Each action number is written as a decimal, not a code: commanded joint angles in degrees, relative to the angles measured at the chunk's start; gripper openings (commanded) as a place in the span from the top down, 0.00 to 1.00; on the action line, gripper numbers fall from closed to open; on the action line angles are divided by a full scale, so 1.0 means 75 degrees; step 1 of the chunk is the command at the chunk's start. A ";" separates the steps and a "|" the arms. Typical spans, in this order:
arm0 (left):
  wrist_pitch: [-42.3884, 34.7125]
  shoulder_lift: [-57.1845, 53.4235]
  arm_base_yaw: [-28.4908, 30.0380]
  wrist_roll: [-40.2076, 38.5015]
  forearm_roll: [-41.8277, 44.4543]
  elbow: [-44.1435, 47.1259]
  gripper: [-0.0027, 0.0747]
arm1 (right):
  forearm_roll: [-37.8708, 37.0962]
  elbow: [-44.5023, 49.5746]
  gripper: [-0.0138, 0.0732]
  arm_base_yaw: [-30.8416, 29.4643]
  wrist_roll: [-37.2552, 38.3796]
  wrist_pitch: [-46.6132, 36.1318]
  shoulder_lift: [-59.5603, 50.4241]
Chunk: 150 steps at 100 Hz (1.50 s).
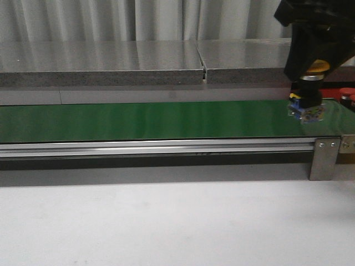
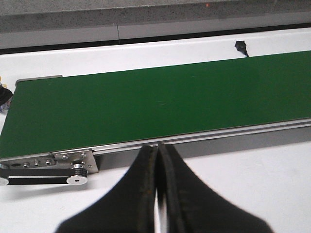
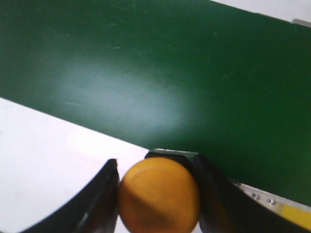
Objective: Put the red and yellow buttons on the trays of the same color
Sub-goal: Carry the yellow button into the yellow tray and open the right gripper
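My right gripper is shut on a yellow button, its domed cap filling the gap between the two black fingers. In the front view that button hangs under the right arm at the far right, above the end of the green belt. Behind it lies a strip of the red tray with a red button standing on it. My left gripper is shut with nothing between its fingers, low over the white table in front of the belt.
A grey stone ledge runs behind the belt. The belt's aluminium rail and end bracket face the white table. A yellow strip shows past the belt's end in the right wrist view.
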 commanded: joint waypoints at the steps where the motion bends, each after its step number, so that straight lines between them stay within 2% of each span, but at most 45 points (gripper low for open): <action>1: -0.0488 0.0034 -0.0074 -0.0014 -0.0134 -0.0215 0.99 | -0.0125 0.0023 0.76 -0.0277 0.0276 -0.0331 -0.0666; 17: -0.0488 0.0034 -0.0074 -0.0014 -0.0134 -0.0215 0.99 | -0.0125 0.0436 0.76 -0.1039 0.0352 -0.0052 -0.1207; 47: -0.0488 0.0034 -0.0074 -0.0014 -0.0134 -0.0215 0.99 | -0.0132 0.1211 0.76 -0.2991 0.0352 0.0225 -0.1661; 67: -0.0488 0.0034 -0.0074 -0.0014 -0.0134 -0.0215 0.99 | -0.0132 0.1879 0.76 -0.3854 0.0352 -0.0430 -0.1661; 93: -0.0488 0.0034 -0.0074 -0.0014 -0.0134 -0.0215 0.99 | -0.0125 0.2238 0.76 -0.4008 0.0352 -0.1148 -0.1506; 140: -0.0488 0.0034 -0.0074 -0.0014 -0.0134 -0.0215 0.99 | 0.0023 0.2238 0.76 -0.4008 0.0352 -0.1884 -0.0120; 150: -0.0488 0.0034 -0.0074 -0.0014 -0.0134 -0.0215 0.99 | 0.0086 0.2238 0.72 -0.4008 0.0352 -0.1917 0.0055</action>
